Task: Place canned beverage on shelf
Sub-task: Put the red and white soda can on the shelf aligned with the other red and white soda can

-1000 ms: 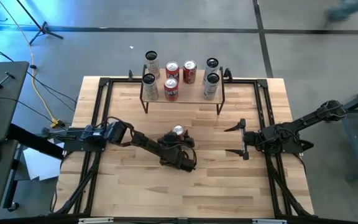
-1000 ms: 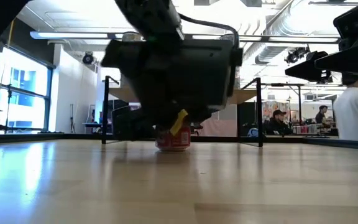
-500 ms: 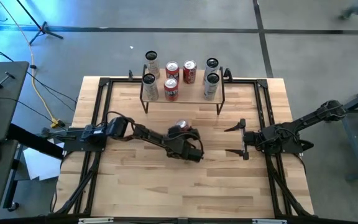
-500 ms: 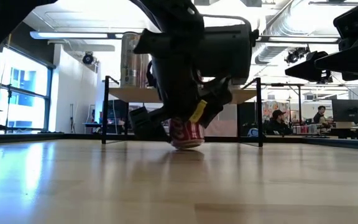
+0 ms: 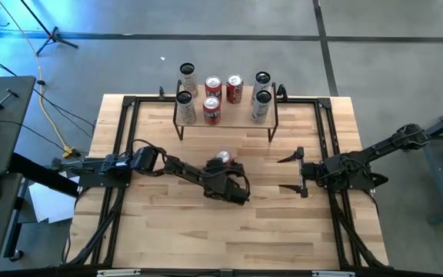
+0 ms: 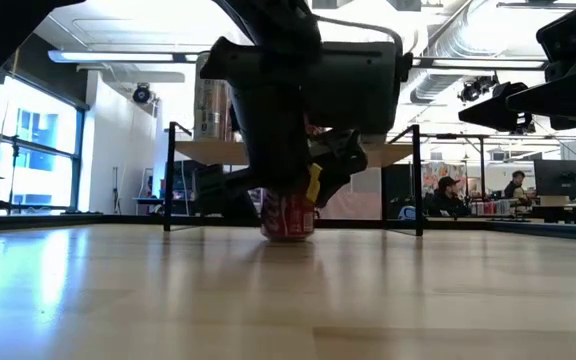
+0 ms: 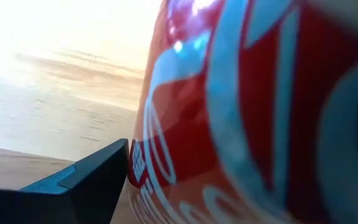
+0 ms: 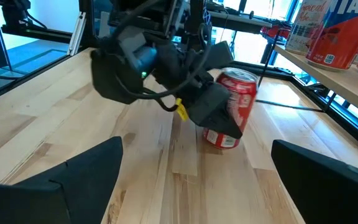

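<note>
Your red Coca-Cola can (image 5: 222, 158) stood upright on the tabletop (image 5: 268, 231), mid-table, in front of the shelf (image 5: 225, 123) and well apart from it. Your left gripper (image 5: 228, 171) was clamped around the can's body, fingers (image 8: 219, 111) on either side, the can's base on the wood. The shelf carried four silver cans (image 5: 185, 107) and three red cans (image 5: 211, 110). Your right gripper (image 5: 296, 171) sat at the table's right side, jaws wide apart, holding nothing, pointed at the can.

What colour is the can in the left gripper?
Red with white lettering, clearest in the right wrist view.
</note>
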`<state>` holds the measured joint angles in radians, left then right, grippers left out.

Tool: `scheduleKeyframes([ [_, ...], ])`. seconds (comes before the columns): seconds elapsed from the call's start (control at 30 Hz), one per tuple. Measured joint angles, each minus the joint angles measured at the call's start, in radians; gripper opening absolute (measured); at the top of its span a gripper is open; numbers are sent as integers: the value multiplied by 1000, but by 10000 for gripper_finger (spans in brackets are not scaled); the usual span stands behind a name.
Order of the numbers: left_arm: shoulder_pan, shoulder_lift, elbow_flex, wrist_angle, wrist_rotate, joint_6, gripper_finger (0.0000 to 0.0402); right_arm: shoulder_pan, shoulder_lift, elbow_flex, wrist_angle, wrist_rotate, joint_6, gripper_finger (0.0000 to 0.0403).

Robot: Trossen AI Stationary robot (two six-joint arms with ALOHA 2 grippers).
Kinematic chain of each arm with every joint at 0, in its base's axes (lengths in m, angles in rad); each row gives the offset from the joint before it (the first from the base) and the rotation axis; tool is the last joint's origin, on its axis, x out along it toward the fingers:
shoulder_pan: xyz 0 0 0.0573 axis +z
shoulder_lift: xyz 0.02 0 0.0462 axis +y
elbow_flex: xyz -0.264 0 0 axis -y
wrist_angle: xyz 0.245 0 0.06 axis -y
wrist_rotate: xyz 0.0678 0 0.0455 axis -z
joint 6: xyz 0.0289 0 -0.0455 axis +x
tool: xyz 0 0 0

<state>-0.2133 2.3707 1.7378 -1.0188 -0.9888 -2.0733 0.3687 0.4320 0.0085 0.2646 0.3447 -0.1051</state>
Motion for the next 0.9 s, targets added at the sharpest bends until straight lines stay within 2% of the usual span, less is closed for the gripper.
scheduleKeyframes([
  [0.37, -24, 0, 0, -43, -51, 2, 355, 0, 0, 0, 0, 0, 0, 400],
  [0.47, -27, 0, 0, -61, -43, 47, 355, 0, 0, 0, 0, 0, 0, 400],
  [0.67, -51, 0, 0, -82, -46, 63, 379, 0, 0, 0, 0, 0, 0, 400],
  [0.77, -88, -13, 1, -79, -71, 109, 395, 0, 0, 0, 0, 0, 0, 400],
  [0.9, -150, -25, 3, -78, -151, 202, 398, 0, 0, 0, 0, 0, 0, 400],
])
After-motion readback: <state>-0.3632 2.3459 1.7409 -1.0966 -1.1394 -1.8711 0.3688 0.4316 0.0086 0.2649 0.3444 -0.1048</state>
